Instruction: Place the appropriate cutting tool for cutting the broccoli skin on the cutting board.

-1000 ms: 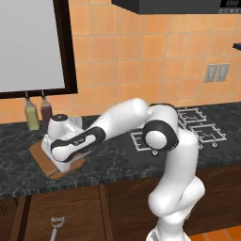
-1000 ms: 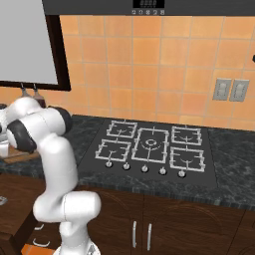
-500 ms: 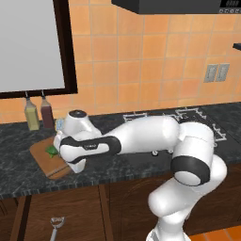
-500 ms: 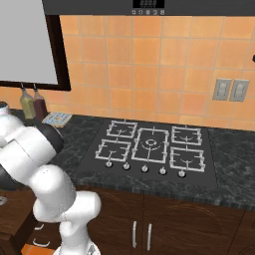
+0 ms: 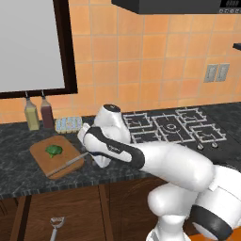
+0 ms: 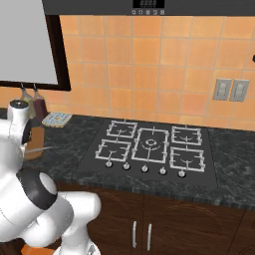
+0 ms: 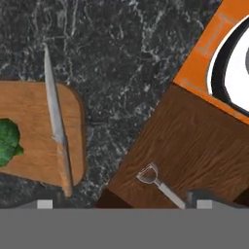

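My gripper hangs wide open and empty beside the cutting board. The knife lies across the board's edge, blade overhanging the counter, beside the broccoli — placement looks done.

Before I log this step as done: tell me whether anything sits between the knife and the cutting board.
Nothing visible does. The knife already lies on the cutting board, its blade tip past one edge, beside the broccoli.

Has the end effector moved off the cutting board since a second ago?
Yes. In the left base view the wrist has swung right, off the cutting board toward the stove, leaving the knife lying there.
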Tool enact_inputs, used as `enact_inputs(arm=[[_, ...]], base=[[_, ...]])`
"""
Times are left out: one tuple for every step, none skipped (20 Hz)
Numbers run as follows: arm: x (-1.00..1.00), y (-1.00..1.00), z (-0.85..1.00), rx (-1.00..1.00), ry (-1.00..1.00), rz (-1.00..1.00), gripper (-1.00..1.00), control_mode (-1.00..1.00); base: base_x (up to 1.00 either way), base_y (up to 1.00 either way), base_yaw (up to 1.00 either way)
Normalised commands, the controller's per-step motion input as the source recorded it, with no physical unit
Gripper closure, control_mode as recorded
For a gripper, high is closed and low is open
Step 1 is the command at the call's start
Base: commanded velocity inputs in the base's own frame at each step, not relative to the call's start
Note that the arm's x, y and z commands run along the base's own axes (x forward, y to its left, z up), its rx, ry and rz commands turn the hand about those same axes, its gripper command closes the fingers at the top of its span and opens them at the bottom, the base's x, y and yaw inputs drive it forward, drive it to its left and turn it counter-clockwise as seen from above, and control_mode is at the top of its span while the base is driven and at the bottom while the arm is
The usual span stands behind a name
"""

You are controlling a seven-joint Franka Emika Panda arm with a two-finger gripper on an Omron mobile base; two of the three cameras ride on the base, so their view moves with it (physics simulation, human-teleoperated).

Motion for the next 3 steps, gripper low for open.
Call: enact_inputs(arm=[[0.01,-0.8,0.65,0.0,0.0,0.0,-1.0,-1.0],[0.0,-0.68,0.64,0.0,0.0,0.0,-1.0,-1.0],[0.02,-0.71,0.62,0.0,0.0,0.0,-1.0,-1.0]], base=[[0.0,0.0,0.0],[0.0,0.0,0.0],[0.0,0.0,0.0]])
